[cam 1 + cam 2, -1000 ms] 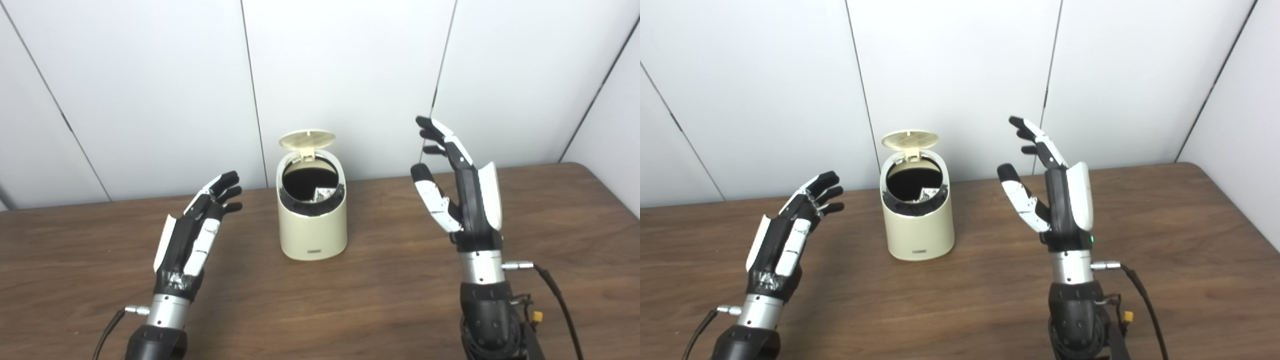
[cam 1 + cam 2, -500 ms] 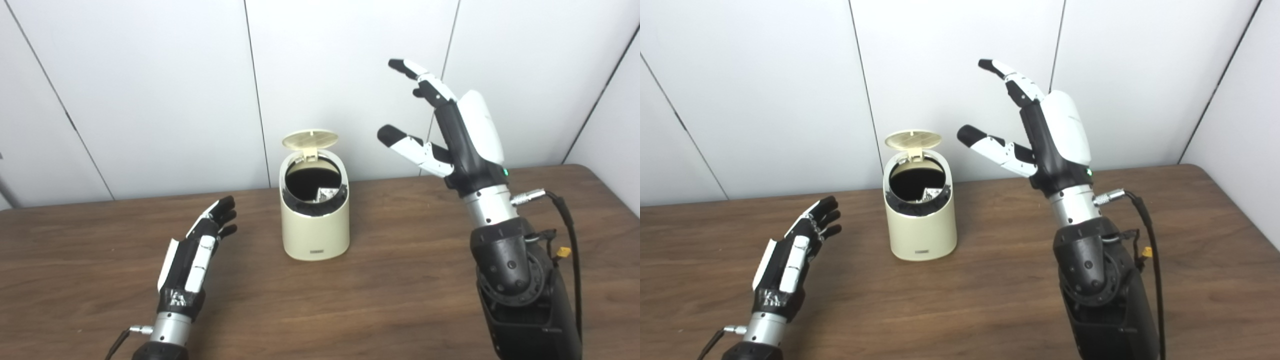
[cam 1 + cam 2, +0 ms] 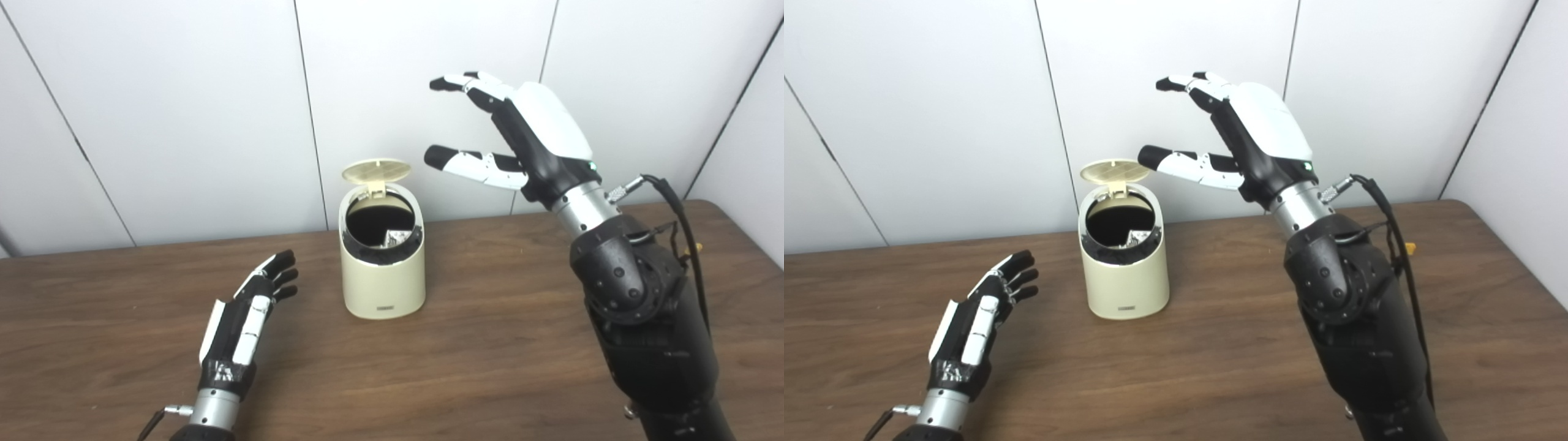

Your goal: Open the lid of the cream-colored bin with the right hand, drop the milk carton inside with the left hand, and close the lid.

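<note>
— Standing on the table (image 3: 490, 343), the bin (image 3: 383, 278) is being shown with its lid (image 3: 376, 171) tipped up at the back. How are the hands being held?

— The right hand (image 3: 520, 138) is being held up high, right of the lid and apart from it, fingers spread, nothing grasped. The left hand (image 3: 245, 315) is being held low over the table, left of the bin, fingers loosely extended, likewise grasping nothing.

— And the carton?

— Something pale, likely the carton (image 3: 397, 237), is being glimpsed inside the bin's dark mouth, against the right wall; its print cannot be read.
</note>
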Tool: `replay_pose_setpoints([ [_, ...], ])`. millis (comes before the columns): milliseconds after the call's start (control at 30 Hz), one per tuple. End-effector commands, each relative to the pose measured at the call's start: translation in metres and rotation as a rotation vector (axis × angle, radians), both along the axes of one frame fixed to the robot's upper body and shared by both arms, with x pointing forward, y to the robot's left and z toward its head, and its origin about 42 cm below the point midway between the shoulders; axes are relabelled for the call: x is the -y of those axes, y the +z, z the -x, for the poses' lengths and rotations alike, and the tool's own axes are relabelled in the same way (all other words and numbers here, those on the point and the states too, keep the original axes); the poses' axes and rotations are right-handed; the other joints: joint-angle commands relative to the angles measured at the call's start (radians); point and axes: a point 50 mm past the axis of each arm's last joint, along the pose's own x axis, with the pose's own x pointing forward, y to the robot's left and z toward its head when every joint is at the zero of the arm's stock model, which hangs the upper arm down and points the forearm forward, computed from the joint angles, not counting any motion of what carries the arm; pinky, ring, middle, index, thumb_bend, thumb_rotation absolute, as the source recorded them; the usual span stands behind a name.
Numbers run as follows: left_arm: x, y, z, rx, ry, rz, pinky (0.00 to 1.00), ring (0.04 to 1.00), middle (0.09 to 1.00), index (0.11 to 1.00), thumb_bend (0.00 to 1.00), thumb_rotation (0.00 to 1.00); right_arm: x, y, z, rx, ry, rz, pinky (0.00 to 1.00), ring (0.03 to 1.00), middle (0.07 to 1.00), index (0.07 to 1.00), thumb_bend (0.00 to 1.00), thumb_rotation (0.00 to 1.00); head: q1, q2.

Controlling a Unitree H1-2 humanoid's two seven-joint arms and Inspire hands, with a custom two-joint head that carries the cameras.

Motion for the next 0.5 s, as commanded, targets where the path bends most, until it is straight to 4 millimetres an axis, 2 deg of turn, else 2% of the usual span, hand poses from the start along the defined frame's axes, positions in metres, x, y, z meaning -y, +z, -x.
replay_pose_setpoints([
  [0, 0.002, 0.013, -0.004, 0.055, 0.003, 0.004, 0.81, 0.859, 0.883, 0.887, 0.61, 0.90, -0.001, 0.025, -0.001, 0.090, 0.015, 0.036, 0.90, 0.906, 0.829, 0.801, 0.83, 1.00, 0.001, 0.002],
  [200, 0.002, 0.011, -0.003, 0.051, 0.008, -0.001, 0.86, 0.876, 0.892, 0.896, 0.61, 0.90, -0.009, 0.026, -0.009, 0.031, 0.005, 0.077, 0.93, 0.913, 0.845, 0.829, 0.84, 1.00, 0.003, 0.000],
  [467, 0.005, 0.006, -0.001, 0.043, 0.024, 0.011, 0.85, 0.875, 0.888, 0.895, 0.60, 0.90, -0.019, 0.021, -0.017, 0.018, 0.029, 0.092, 0.94, 0.921, 0.850, 0.826, 0.84, 1.00, 0.012, -0.001],
])
